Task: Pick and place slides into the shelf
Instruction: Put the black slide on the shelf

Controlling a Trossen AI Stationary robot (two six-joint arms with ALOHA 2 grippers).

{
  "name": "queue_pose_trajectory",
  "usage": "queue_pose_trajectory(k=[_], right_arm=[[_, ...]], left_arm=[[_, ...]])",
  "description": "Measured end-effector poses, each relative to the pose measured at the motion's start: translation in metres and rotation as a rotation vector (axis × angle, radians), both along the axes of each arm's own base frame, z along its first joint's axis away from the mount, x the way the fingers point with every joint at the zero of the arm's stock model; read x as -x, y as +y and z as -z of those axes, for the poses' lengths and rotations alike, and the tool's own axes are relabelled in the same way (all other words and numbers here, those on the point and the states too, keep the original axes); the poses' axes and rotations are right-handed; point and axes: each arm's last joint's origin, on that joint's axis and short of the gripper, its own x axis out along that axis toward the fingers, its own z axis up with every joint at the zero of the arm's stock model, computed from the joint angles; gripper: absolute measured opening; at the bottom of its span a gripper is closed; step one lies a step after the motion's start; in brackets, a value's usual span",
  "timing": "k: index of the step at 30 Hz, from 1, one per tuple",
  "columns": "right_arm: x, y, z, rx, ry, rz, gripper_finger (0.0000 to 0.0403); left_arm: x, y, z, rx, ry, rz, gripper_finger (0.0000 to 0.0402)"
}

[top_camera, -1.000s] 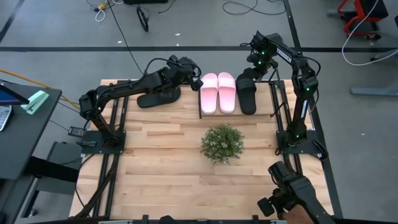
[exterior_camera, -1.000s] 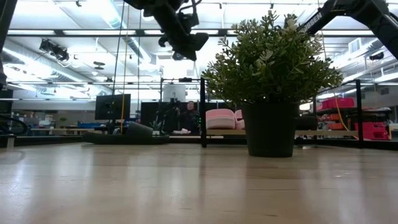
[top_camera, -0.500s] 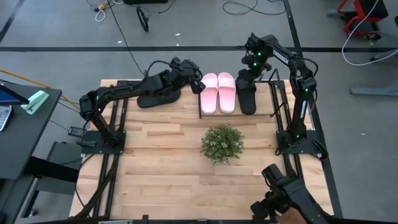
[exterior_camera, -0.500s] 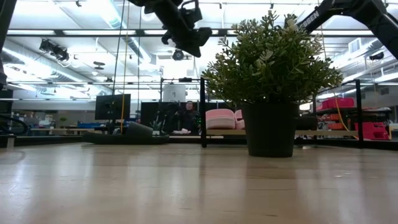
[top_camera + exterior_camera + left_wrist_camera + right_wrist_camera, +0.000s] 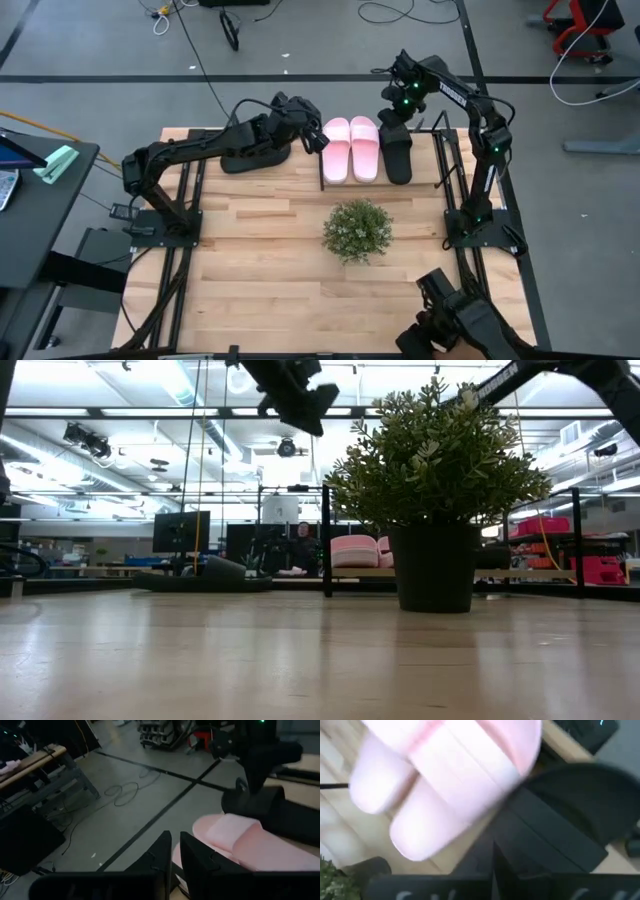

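1. Wooden table seen from above, dark arm at each side
2. Two pale pink slides lay side by side in the shelf at the far edge, one black slide just to their right, touching
3. Second black slide lay on the table left of the shelf, outside it, partly under the left arm
4. Left gripper hung just left of the pink pair, above the shelf's left post
5. Right gripper sat over the far end of the black slide in the shelf
6. Small green plant stood mid-table, near the shelf
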Motion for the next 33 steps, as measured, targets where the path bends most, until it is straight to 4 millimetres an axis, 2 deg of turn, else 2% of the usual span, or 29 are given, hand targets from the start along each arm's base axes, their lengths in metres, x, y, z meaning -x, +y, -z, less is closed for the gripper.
queue_pose_trajectory(k=[5,8,13,18,21,24,27,33], right_arm=[[-0.012,0.017,-0.031,0.093,-0.148,-0.058,0.0018],[-0.029,0.031,-0.048,0.139,-0.268,-0.126,0.0024],[-0.077,0.055,-0.061,0.254,-0.408,-0.218,0.0044],[-0.127,0.076,-0.071,0.352,-0.584,-0.240,0.0084],[-0.144,0.085,-0.077,0.373,-0.667,-0.233,0.0113],[-0.153,0.093,-0.082,0.382,-0.712,-0.239,0.0139],[-0.157,0.099,-0.082,0.376,-0.712,-0.251,0.0158],[-0.164,0.110,-0.081,0.368,-0.693,-0.222,0.0173]], left_arm=[[0.016,-0.004,-0.022,-0.020,-0.062,-0.004,0.0042],[0.027,-0.009,-0.037,-0.033,-0.104,0.001,0.0045],[0.044,-0.016,-0.057,-0.052,-0.171,0.009,0.0052],[0.061,-0.021,-0.074,-0.069,-0.225,0.008,0.0057],[0.071,-0.024,-0.082,-0.072,-0.246,0.007,0.0056],[0.080,-0.027,-0.083,-0.046,-0.222,0.001,0.0056],[0.090,-0.024,-0.074,0.041,-0.172,-0.044,0.0060],[0.121,0.003,-0.046,0.291,-0.034,-0.244,0.0070]])
